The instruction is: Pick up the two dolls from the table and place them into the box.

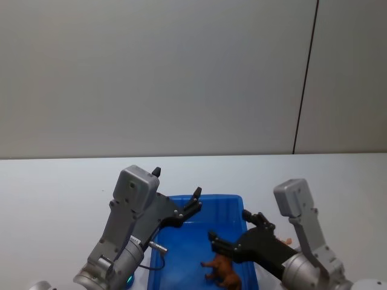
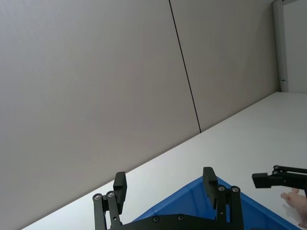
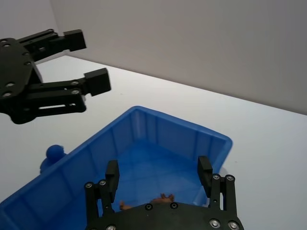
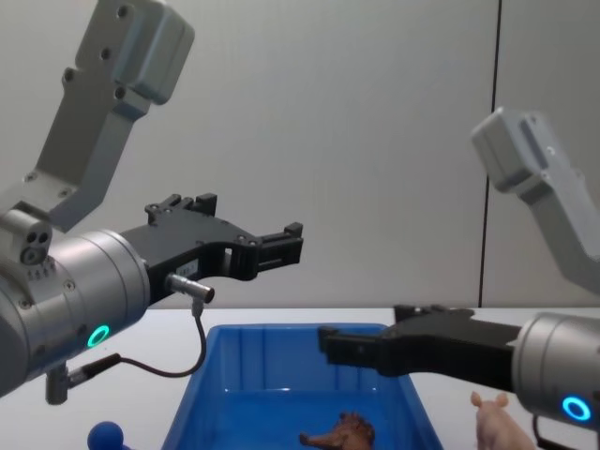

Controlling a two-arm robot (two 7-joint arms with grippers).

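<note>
The blue box [image 1: 187, 202] stands on the white table [image 1: 54, 193] straight ahead. The brown lion doll [image 1: 222, 272] lies inside it [image 4: 342, 433], a bit of it showing past my right wrist [image 3: 160, 197]. The pink pig doll [image 4: 495, 422] stands on the table just right of the box [image 2: 297, 199]. My left gripper [image 1: 176, 184] hovers open and empty above the box's far left part [image 2: 164, 182]. My right gripper [image 1: 228, 226] is open and empty over the box's right side [image 3: 158, 171], above the lion.
A dark blue ball-topped object [image 4: 105, 436] sits on the table left of the box [image 3: 55, 153]. A plain grey wall [image 1: 181, 72] rises behind the table. Bare tabletop lies to the far left and far right.
</note>
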